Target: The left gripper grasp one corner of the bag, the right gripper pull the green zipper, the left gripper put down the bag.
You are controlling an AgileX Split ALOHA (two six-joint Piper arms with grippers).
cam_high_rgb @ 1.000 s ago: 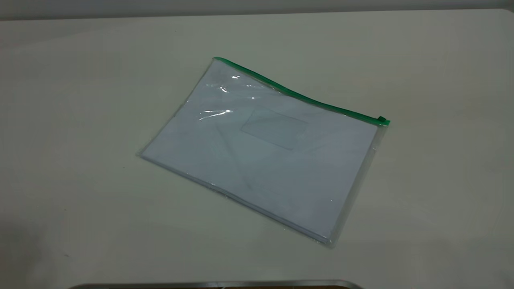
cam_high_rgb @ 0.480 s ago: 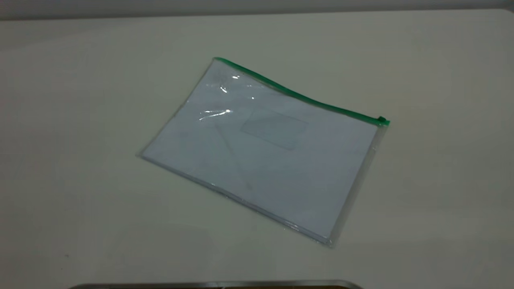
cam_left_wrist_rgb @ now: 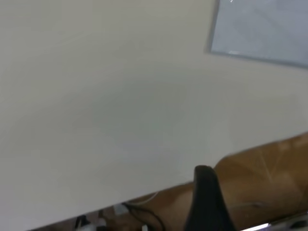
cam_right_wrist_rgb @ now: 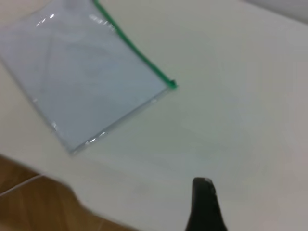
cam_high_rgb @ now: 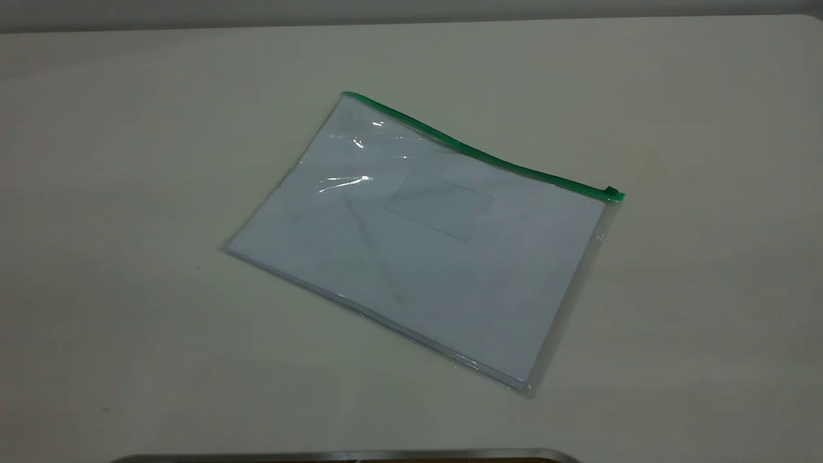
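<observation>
Flat rectangular clear plastic bag [cam_high_rgb: 424,244]: transparent, white paper sheets inside reading pale bluish-white, bright white glare streaks toward 10 o'clock. Thin bright green zipper strip [cam_high_rgb: 479,153] along its 1 o'clock edge, plain, unpatterned. Smooth tabletop [cam_high_rgb: 128,193]: uniform off-white cream.

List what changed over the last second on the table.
Nothing visibly changed. The bag lies flat on the table in the same place, the green zipper along its far edge with the slider at the right end. No gripper touches it.
</observation>
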